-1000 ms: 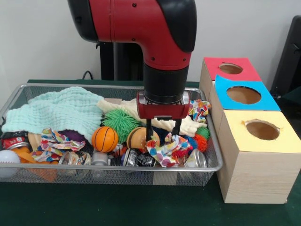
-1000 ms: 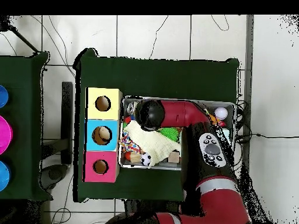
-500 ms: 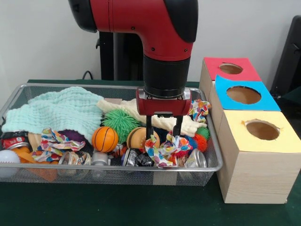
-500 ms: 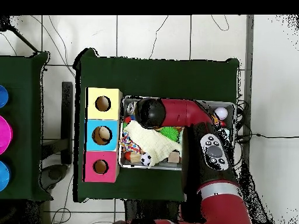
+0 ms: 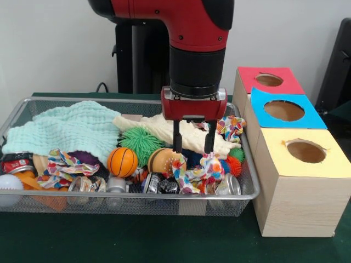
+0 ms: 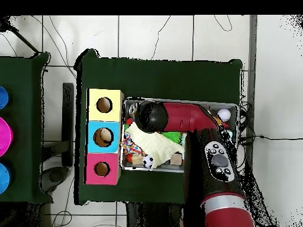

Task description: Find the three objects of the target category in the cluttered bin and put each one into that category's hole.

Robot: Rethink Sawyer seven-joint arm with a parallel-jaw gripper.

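Note:
My gripper (image 5: pixel 193 152) hangs open over the right part of the wire bin (image 5: pixel 137 196), its fingertips just above a bunched polka-dot cloth (image 5: pixel 194 174). Nothing sits between the fingers; the cloth's top edge reaches close to the right fingertip (image 5: pixel 209 150). Behind the gripper lies a cream cloth (image 5: pixel 159 129). To its left are a green spiky ball (image 5: pixel 137 143), a small basketball (image 5: pixel 122 162) and a toy hamburger (image 5: pixel 160 160). Beside the bin stand three boxes with holes: red (image 5: pixel 269 80), blue (image 5: pixel 284 110) and yellow (image 5: pixel 306 151). In the overhead view the arm's wrist (image 6: pixel 150 115) hides the gripper.
A mint green cloth (image 5: pixel 71 129) covers the bin's left half. Crushed cans (image 5: pixel 16 163), a white ball (image 5: pixel 10 183) and another patterned cloth (image 5: pixel 66 163) lie at the front left. A further patterned cloth (image 5: pixel 231 127) lies at the bin's right rear. Spiky orange balls (image 5: pixel 235 164) sit by the right wall.
The gripper has risen out of the clutter and shifted slightly right. The polka-dot cloth beneath it is more bunched than a second ago.

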